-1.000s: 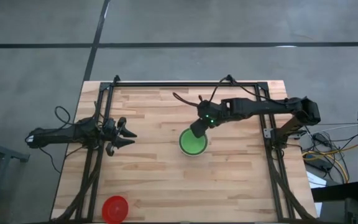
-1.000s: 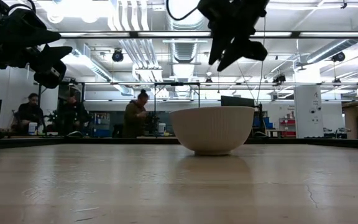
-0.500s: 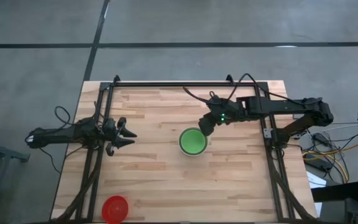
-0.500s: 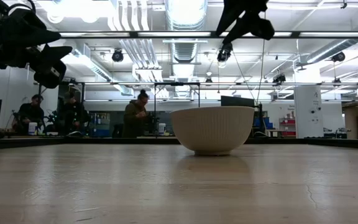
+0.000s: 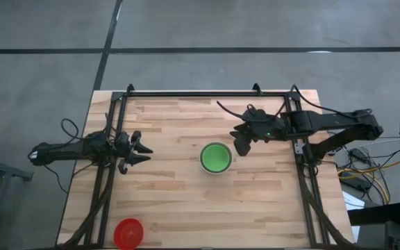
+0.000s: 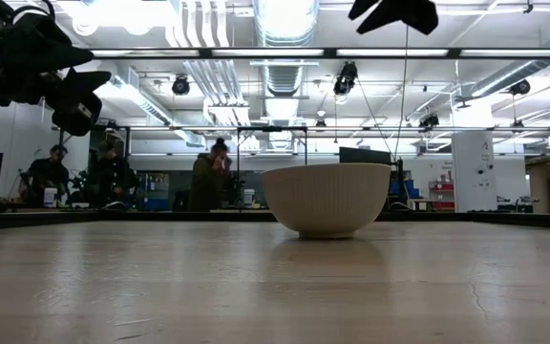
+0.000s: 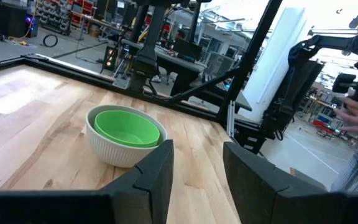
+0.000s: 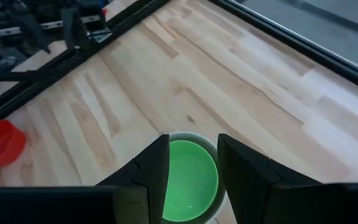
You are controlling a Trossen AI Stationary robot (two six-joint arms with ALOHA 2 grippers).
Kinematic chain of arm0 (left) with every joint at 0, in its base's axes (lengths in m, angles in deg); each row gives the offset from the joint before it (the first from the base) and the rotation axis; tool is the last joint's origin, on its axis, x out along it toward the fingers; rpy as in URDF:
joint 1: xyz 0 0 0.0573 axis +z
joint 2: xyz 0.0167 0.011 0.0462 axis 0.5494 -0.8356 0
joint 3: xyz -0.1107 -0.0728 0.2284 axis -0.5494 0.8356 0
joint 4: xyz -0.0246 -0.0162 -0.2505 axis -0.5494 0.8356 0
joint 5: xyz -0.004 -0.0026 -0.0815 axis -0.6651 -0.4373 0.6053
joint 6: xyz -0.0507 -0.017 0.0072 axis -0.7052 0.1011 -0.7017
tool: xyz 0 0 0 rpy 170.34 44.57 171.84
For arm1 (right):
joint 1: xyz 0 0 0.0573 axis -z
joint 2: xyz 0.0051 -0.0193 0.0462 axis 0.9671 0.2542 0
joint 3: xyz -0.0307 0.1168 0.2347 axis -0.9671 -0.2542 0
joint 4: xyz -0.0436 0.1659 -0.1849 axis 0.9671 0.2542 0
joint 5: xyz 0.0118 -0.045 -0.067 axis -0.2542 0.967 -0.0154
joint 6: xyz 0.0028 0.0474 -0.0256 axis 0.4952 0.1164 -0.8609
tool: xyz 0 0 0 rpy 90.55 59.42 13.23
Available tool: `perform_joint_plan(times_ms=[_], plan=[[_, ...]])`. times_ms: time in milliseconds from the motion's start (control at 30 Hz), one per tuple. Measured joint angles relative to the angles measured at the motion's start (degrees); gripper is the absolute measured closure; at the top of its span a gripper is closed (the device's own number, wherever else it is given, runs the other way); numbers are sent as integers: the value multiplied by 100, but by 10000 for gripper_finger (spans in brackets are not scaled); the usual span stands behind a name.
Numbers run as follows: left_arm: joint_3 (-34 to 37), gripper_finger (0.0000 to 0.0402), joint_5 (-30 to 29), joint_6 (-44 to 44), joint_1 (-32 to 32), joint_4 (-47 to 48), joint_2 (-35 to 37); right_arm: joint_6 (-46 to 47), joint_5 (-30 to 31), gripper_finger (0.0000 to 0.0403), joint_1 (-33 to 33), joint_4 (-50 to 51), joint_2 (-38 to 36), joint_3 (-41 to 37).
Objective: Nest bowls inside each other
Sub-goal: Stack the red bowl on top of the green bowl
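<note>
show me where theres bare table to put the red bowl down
Bare wood lies between the left gripper and the white bowl holding a green bowl, and all along the near edge beside the red bowl. Tightest spot: the right gripper beside the white bowl.

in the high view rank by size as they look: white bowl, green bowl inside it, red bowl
1. white bowl, its rim ringing the green one
2. and 3. green bowl and red bowl look about alike; I cannot rank them.

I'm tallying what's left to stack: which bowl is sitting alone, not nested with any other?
The red bowl, alone near the table's front-left corner. The green bowl already sits inside the white bowl at mid-table, beside the right gripper.
</note>
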State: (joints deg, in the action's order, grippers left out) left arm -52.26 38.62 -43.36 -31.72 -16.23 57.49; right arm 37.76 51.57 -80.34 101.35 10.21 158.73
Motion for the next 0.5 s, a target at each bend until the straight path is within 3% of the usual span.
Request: perform_joint_plan(times_ms=[500], plan=[[2,257,0,-2,2,-2,-2,-130,1224,271,-1103,-389,-869,-553]])
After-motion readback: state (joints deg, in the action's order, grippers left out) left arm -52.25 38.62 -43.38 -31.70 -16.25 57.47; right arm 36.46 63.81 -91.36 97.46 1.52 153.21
